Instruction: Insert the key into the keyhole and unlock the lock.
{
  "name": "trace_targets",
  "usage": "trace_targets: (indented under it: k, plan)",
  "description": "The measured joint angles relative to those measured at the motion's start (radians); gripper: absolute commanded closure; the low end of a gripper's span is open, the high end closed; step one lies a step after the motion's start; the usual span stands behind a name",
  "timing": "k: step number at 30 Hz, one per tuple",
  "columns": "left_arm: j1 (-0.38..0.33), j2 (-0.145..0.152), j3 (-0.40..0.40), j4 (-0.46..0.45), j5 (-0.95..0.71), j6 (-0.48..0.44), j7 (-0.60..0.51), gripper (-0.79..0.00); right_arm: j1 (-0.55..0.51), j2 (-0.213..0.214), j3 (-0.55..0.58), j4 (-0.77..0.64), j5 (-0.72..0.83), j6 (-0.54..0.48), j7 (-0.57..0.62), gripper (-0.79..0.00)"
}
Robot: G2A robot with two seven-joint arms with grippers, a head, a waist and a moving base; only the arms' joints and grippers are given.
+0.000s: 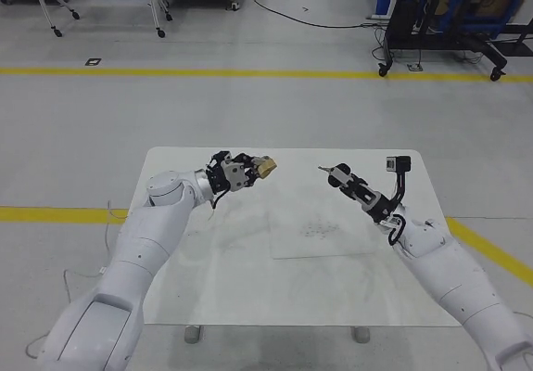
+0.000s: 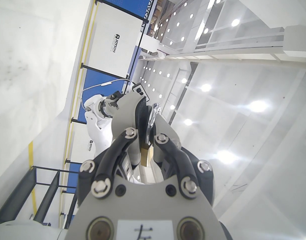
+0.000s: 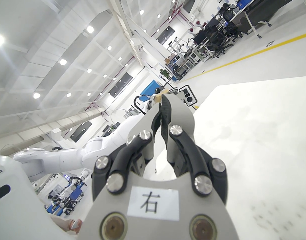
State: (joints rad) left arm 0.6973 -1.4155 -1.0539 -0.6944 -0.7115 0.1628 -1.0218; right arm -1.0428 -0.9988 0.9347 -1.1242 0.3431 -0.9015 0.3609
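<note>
- While the left tool [image 1: 253,170] pinches the lock [image 1: 265,167], the key [image 1: 323,169] sticks out of the right tool [image 1: 334,173] as a thin sliver aimed toward the lock.
- Lock and key face each other across a gap and do not touch. Both are held over the far half of the tabletop [image 1: 285,278], roughly level with one another in the top view.
- From the left wrist, the lock's brass body [image 2: 144,156] sits between the left tool's fingers [image 2: 133,116], and a silvery part of it shows up by the tips.
- From the right wrist, the right tool's pads [image 3: 165,116] are pressed tightly together, and the brass lock [image 3: 158,98] shows just past their tips, farther off.
- Between the two tools lies bare tabletop, with faint scuff marks [image 1: 320,227] nearer the middle.
- Beyond the tabletop a yellow line [image 1: 247,72] crosses the floor, and a black cart [image 1: 442,42] stands behind it, well away.
- At the left edge of the tabletop the left arm bends at the elbow, with its forearm pointing inward.
- From the near right corner the right arm stretches diagonally toward the far middle, with its wrist raised.
</note>
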Motion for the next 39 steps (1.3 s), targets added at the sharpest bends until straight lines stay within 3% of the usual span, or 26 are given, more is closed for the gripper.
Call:
trace_targets:
  k: [6, 12, 15, 25, 29, 34, 39]
  plan:
    - [0.034, -0.024, 0.052, -0.050, 0.059, 0.041, 0.262, 0.000, 0.001, -0.022, -0.046, -0.090, 0.037, 0.150, 0.036, 0.000]
    - [-0.015, -0.069, 0.101, -0.034, 0.026, 0.060, 0.442, 0.000, -0.061, -0.036, -0.043, -0.199, 0.070, 0.325, -0.090, 0.000]
    - [-0.027, -0.076, 0.110, -0.023, 0.027, 0.066, 0.463, 0.000, -0.083, -0.034, -0.027, -0.238, 0.042, 0.396, -0.134, 0.000]
    - [-0.025, -0.075, 0.109, -0.024, 0.027, 0.065, 0.461, 0.000, -0.082, -0.034, -0.028, -0.235, 0.044, 0.392, -0.131, 0.000]
    - [0.003, -0.071, 0.087, -0.086, 0.028, 0.016, 0.500, 0.000, -0.090, -0.040, -0.033, -0.247, 0.048, 0.424, -0.131, 0.000]
    - [0.033, -0.065, 0.070, -0.145, 0.065, -0.032, 0.553, 0.000, -0.102, -0.063, -0.046, -0.251, 0.103, 0.521, -0.222, 0.000]
    - [0.049, -0.061, 0.070, -0.183, 0.126, -0.047, 0.574, 0.000, -0.123, -0.080, -0.052, -0.259, 0.086, 0.537, -0.301, 0.000]
